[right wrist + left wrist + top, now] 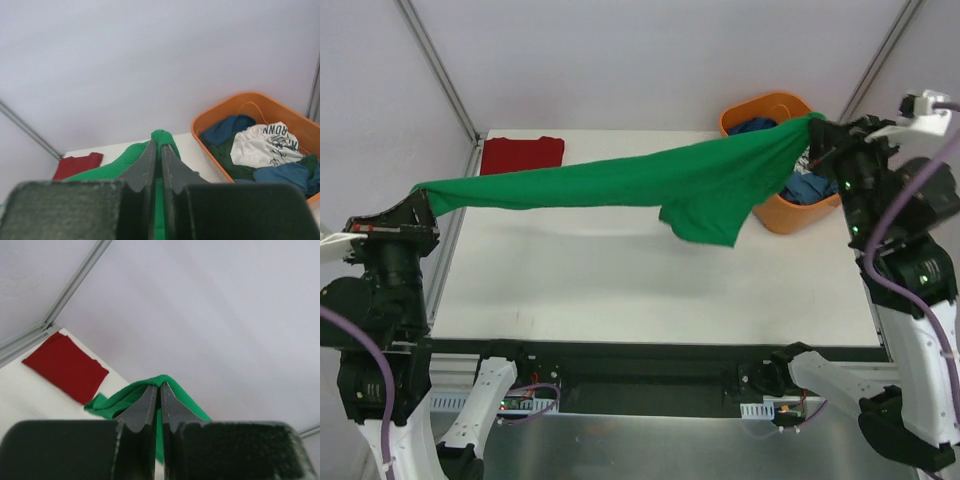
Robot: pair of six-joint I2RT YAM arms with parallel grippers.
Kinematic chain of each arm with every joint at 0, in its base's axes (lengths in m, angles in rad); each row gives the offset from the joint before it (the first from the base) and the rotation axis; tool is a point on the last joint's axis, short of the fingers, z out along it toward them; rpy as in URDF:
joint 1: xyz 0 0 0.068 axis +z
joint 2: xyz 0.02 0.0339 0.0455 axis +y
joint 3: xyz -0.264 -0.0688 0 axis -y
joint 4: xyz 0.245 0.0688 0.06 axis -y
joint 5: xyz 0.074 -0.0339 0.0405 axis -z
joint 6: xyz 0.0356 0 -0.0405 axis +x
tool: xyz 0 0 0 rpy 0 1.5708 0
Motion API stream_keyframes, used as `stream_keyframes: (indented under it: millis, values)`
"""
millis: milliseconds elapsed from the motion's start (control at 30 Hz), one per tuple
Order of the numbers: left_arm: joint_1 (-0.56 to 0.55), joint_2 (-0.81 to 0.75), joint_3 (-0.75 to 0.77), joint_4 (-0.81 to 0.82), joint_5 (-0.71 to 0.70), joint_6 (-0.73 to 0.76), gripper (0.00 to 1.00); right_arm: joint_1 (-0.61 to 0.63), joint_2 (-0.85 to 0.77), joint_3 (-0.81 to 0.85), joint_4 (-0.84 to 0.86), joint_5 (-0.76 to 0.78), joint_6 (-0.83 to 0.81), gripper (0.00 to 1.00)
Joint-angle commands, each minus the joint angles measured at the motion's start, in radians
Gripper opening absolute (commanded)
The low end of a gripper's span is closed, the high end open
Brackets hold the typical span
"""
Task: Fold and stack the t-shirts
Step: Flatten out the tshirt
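Green, soft cotton, the collared short-sleeved shirt point(620, 180) hangs stretched in the air above the white surface point(620, 290), pulled into a long band between the two arms. Its left end is pinched in the left jaws, which sit closed tight on a fold of the cloth just beyond the surface's left edge; the left wrist view shows the two dark fingers point(147, 407) pressed together with green fabric bunched at their tips. Its right end is clamped in the right jaws, likewise closed on a peak of cloth, held above the near rim of the orange plastic basket point(760, 105) at the far right corner. Right of the middle a loose part of the shirt sags lower than the rest, clear of the surface, and a faint shadow lies under it.

Dark red, the second short-sleeved shirt point(522, 154) lies folded into a flat rectangle at the far left corner of the surface, well apart from the green one and touched by neither arm.

Inside the basket lie blue garments point(227, 127), a crumpled white garment with dark print point(262, 145) and a dark green piece point(225, 160) under them. The left arm point(380, 290) stands off the surface's left side and the right arm point(910, 250) off its right side, beside the basket.
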State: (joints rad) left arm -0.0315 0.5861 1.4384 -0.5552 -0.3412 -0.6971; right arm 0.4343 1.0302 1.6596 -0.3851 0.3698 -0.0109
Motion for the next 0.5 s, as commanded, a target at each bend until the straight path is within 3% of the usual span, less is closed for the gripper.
stream_keyframes:
  millis: [0, 233, 367, 467]
  values:
    - [0.004, -0.020, 0.030, 0.043, 0.054, 0.044, 0.00, -0.006, -0.090, -0.011, -0.018, -0.083, -0.040, 0.01]
    - [0.004, 0.062, -0.038, 0.044, 0.080, 0.035, 0.00, -0.009, -0.044, -0.081, -0.064, 0.043, -0.072, 0.01]
    - [0.004, 0.138, -0.246, 0.044, 0.131, -0.025, 0.00, -0.026, 0.054, -0.204, -0.063, 0.107, -0.063, 0.03]
    - [0.004, 0.227, -0.430, 0.049, 0.192, -0.105, 0.00, -0.068, 0.190, -0.287, -0.066, 0.071, -0.031, 0.06]
